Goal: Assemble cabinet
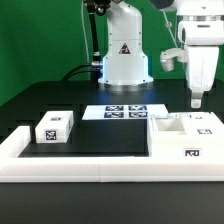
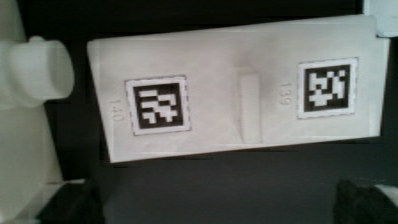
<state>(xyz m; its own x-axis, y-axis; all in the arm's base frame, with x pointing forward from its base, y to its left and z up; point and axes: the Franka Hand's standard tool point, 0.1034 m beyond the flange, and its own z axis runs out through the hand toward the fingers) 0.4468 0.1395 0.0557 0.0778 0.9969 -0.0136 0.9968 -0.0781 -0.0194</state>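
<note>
Three loose white parts showed on the black counter, so assembly looked barely begun. Nearest the onlooker ran the long low border rail, across the front and up the exterior view's left side. Behind it, at the exterior view's right, sat the cabinet, open compartments facing up, a tag on its near face. No other part appeared fitted to it. Well apart, toward the exterior view's left, lay a small tagged block, unattached. Judgement: nothing joined yet, and every fitting step was left to do, as far as these views showed.

Pincer hung over the counter just behind the cabinet, fingers pointing down, close above it. Contact could not be settled from the exterior view. Wrist view: both dark fingers stood at the frame's edges, spread wide, nothing between them. Pincer empty, fully spread. Beneath it lay a white face with two tags and a raised ridge between them; probably a part separate from the cabinet, not certain. A round white knob sat just beside that face; what it belonged to was unclear.

Farther back, mid-counter, lay the marker board. Beyond it stood the arm's base.
</note>
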